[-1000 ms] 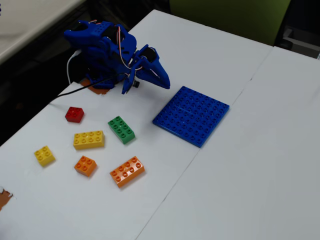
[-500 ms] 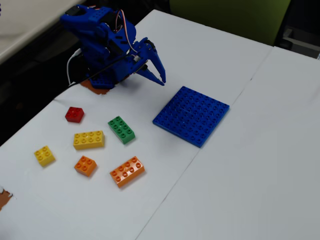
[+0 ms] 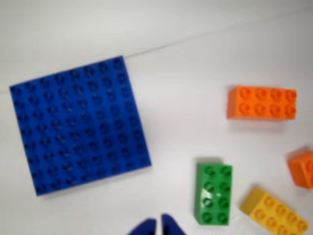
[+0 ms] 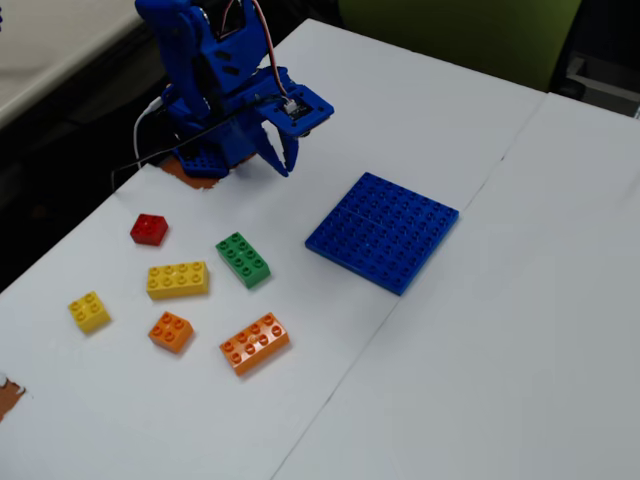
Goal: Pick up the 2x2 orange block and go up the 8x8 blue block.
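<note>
The 2x2 orange block [image 4: 171,331] lies on the white table at the front left of the fixed view; in the wrist view only its edge [image 3: 302,169] shows at the right border. The 8x8 blue block [image 4: 383,231] lies flat mid-table, and at the left of the wrist view [image 3: 80,125]. My blue gripper [image 4: 282,160] hangs above the table, far from both, near the arm's base. Its fingertips [image 3: 159,224] nearly touch and hold nothing.
A long orange brick [image 4: 255,342], a green brick [image 4: 243,259], a long yellow brick [image 4: 178,280], a small yellow brick [image 4: 89,311] and a red brick [image 4: 149,229] lie at the left. A table seam [image 4: 440,250] runs beside the baseplate.
</note>
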